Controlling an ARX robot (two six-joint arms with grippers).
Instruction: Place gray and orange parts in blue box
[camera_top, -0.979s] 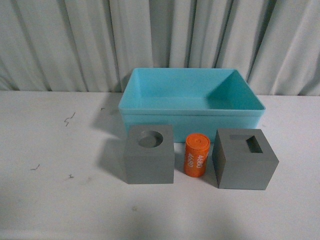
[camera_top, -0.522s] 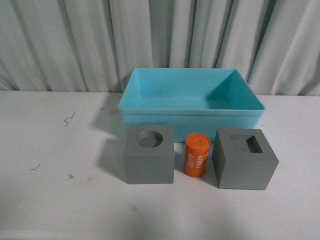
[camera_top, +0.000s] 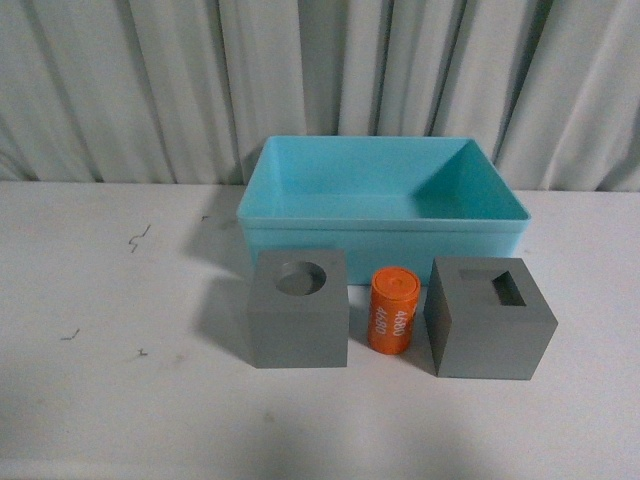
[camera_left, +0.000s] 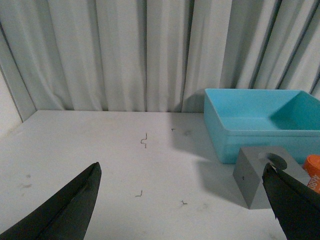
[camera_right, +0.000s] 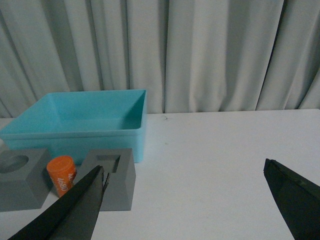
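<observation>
Awaiting grasp: round-hole cube (camera_top: 298, 322). Left gripper (camera_left: 181, 169), right gripper (camera_right: 183, 166) spread, empty; advise straddling flat faces squarely, clearing blue box (camera_top: 380, 240) rim.

A light turquoise blue box (camera_top: 380, 243) of plain plastic. Before it, a matte gray cube with a round hole (camera_top: 298, 325), its hole shadowed darker, and a matching matte gray cube with a rectangular hole (camera_top: 487, 335). Between them, a bright orange cylinder (camera_top: 391, 312) with pale lettering. The table (camera_top: 120, 390) is white with small dark scuff marks. The curtain (camera_top: 150, 90) is pale gray-white, striped by vertical fold shadows. The left gripper (camera_left: 181, 167) and right gripper (camera_right: 182, 165) are black.
</observation>
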